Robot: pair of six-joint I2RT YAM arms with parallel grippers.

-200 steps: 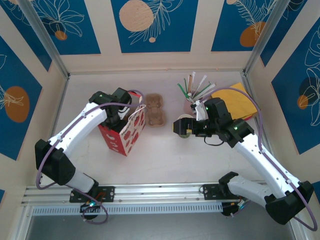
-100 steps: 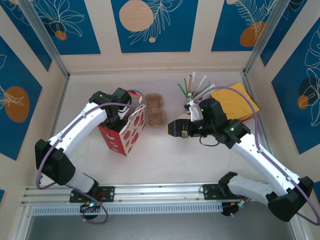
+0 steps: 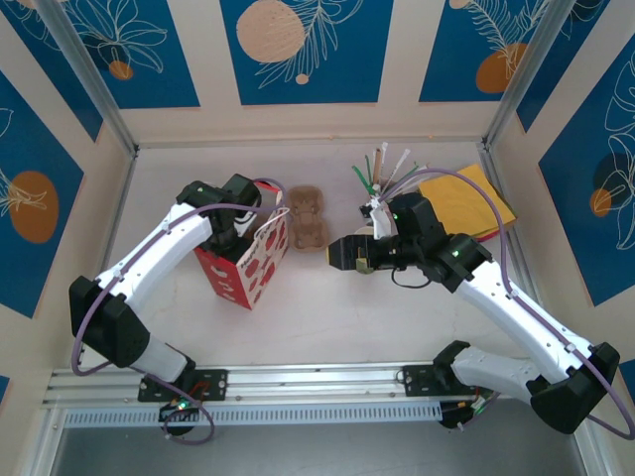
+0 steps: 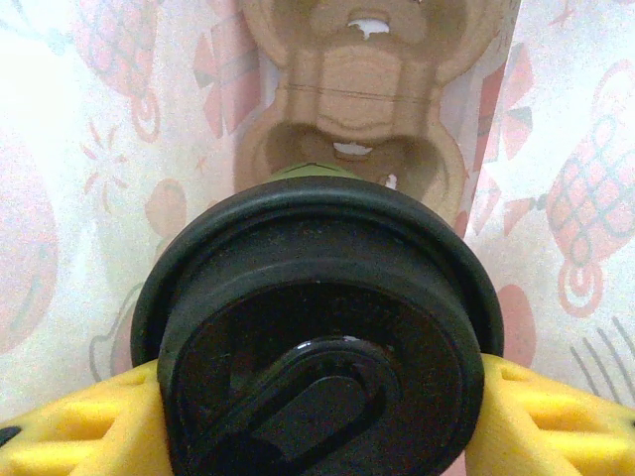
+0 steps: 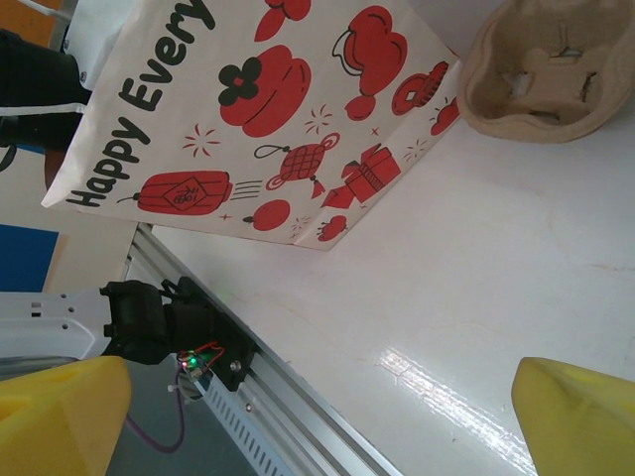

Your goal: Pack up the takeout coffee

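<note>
Fingers on the left (image 4: 69,426) grip the takeout coffee (image 4: 317,327); right fingers (image 5: 580,407) gape wide, empty.

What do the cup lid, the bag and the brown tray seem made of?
Cup lid: probably plastic, black, with glossy highlights. Bag: likely paper, matt, printed red, with crisp folded edges. Brown tray: apparently moulded pulp, dull and rough-looking.

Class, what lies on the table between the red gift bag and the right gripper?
A brown cardboard cup carrier sits between bag and right gripper, seen in the top view.
</note>
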